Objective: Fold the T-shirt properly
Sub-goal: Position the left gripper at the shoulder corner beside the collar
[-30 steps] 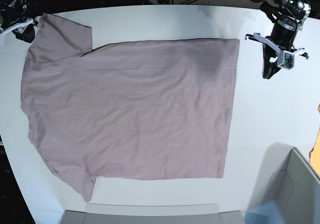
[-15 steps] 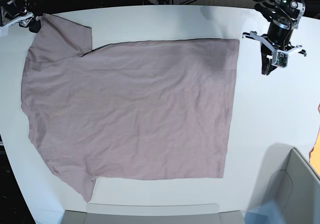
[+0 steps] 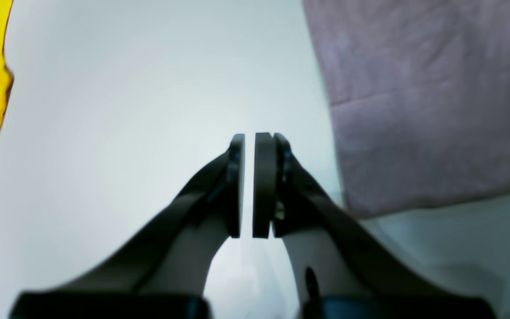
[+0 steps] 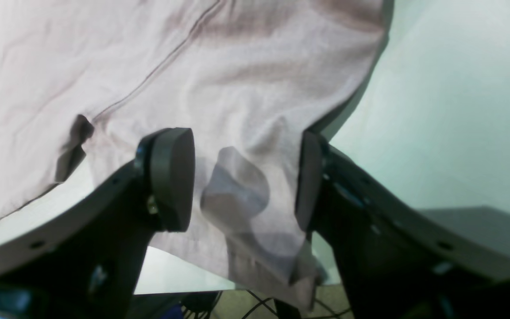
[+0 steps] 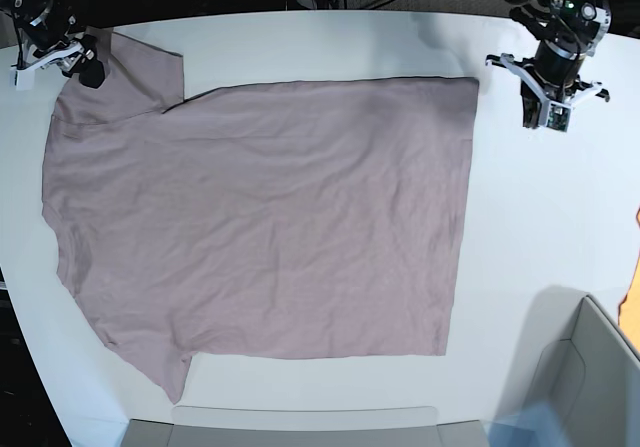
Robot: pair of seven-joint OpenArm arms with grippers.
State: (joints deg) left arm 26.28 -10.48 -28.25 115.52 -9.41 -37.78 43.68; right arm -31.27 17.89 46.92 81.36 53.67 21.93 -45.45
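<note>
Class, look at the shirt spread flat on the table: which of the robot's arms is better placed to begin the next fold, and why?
Probably the right. Its pincer stands open with the T-shirt sleeve edge between its pads. The left pincer is nearly closed over bare table, beside the hem.

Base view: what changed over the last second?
The right gripper came in from the table's corner to the T-shirt sleeve, jaws wide, fabric between them, not clamped. The left gripper sank a little beside the hem, holding nothing. The T-shirt stayed flat.
</note>
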